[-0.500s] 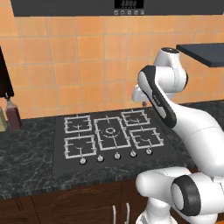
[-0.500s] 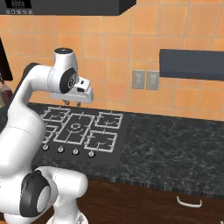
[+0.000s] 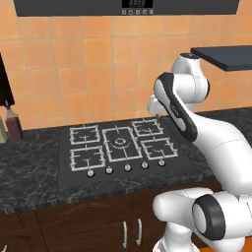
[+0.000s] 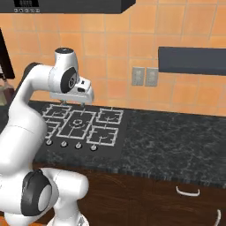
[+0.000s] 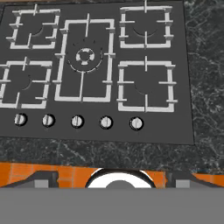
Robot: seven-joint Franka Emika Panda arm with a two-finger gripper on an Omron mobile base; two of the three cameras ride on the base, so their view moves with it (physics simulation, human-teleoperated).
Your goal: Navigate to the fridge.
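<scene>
An orange tiled wall (image 3: 98, 64) runs behind everything, and a black marbled counter (image 4: 176, 141) stretches out beneath the gripper and away to its right. Dark wood cabinets (image 3: 98, 226) sit under the counter, below and nearer than the gripper. A dark range hood (image 3: 74, 6) with a small lit display hangs well above it. A dark slab-like shelf or cabinet (image 4: 192, 61) juts from the wall, well off to the gripper's right and a little higher.

Ahead of the gripper lies a black cooktop (image 3: 66, 162) set into the counter, with five white grates: a large one in the middle and two smaller ones on each side.

The gripper (image 4: 73, 102) hangs in front of the cooktop, pointing down, clear of the grates. In the hand view its two fingertips (image 5: 41, 179) stand far apart at the bottom corners. The jaws are spread wide, with nothing between them and nothing touched.

From here I cannot tell where the fridge stands.

A brown bottle (image 3: 14, 124) stands on the counter against the wall, well to the gripper's left, just beside a paler one cut off by the edge of the view. What is in them cannot be made out. Two grey wall outlets (image 4: 138, 76) sit side by side to the gripper's right, at about its height. Five round silver knobs (image 5: 77, 121) line the front edge of the cooktop. A small curved silver handle (image 4: 187, 192) shows on a cabinet front, low to its right.
</scene>
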